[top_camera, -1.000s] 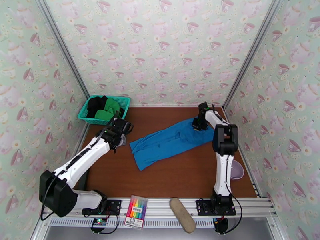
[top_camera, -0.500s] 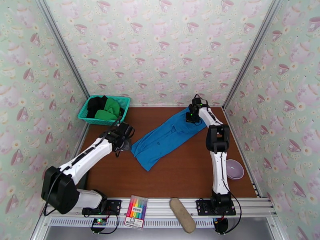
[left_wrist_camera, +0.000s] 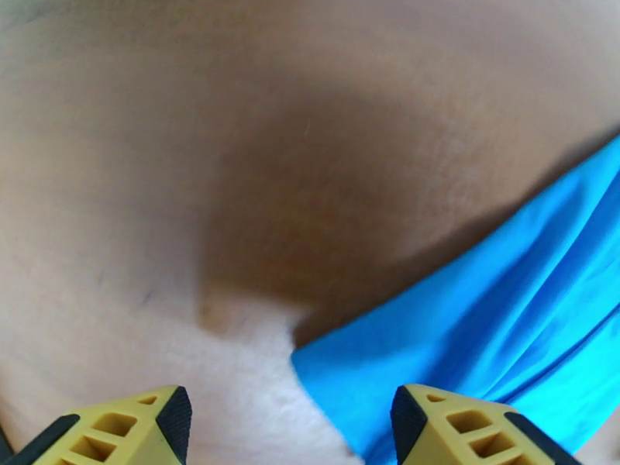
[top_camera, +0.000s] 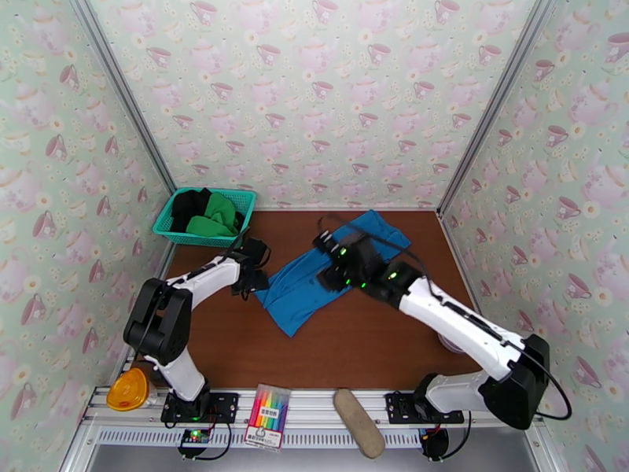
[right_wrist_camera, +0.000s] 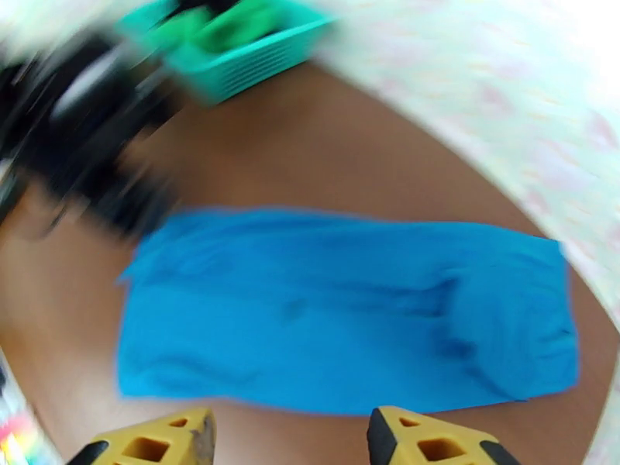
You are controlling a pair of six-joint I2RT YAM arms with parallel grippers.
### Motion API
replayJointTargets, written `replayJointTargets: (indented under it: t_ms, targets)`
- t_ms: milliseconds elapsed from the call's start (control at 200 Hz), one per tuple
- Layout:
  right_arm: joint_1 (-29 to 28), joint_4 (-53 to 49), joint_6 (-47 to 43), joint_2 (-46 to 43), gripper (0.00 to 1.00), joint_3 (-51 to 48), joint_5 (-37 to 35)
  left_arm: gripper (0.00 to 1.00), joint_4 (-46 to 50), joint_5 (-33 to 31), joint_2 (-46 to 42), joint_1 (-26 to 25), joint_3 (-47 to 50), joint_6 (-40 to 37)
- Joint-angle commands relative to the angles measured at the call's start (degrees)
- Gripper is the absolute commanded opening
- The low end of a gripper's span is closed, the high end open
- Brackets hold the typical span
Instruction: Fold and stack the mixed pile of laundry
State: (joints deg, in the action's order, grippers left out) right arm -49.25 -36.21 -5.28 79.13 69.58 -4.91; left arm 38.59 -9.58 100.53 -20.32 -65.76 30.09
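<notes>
The bright blue garment [top_camera: 295, 294] lies flat in a long diagonal strip on the brown table, and spreads wide across the right wrist view [right_wrist_camera: 341, 311]. My right gripper [top_camera: 329, 257] hovers above its middle, open [right_wrist_camera: 291, 439], with nothing between the yellow fingertips. My left gripper [top_camera: 253, 274] sits low at the garment's near-left edge, open [left_wrist_camera: 287, 432]; a blue corner [left_wrist_camera: 480, 327] lies just ahead of its right finger, untouched. The green garment [top_camera: 214, 216] and the black one [top_camera: 189, 206] are bunched in the teal basket [top_camera: 245, 200].
The teal basket stands in the back left corner [right_wrist_camera: 256, 48]. On the front rail lie a marker pack [top_camera: 267, 417] and a beige oblong object [top_camera: 359, 423]. An orange-yellow object [top_camera: 129, 389] sits at the front left. Patterned walls close in three sides.
The right gripper let go of the blue garment's far end, opened, and swung left over its middle. The garment now lies stretched toward the back wall. The left gripper closed in on its left corner.
</notes>
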Motion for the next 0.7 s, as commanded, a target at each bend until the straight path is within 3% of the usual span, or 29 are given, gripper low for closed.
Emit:
replayJointTargets:
  t_ms: [0, 401, 691]
  targets:
    - [-6.1, -2.7, -0.4, 5.4, 0.65, -1.9, -4.8, 0.72, -3.4, 2.7, 3.2, 0.3, -1.8, 0.3]
    - [-16.5, -1.5, 2.3, 25.7, 0.62, 8.3, -6.9, 0.67, -7.4, 4.2, 4.1, 0.4, 4.3, 0.4]
    - [-17.2, -3.4, 5.3, 36.1, 0.62, 12.7, -10.1, 0.39, -10.1, 6.4, 8.1, 0.6, 4.7, -0.1]
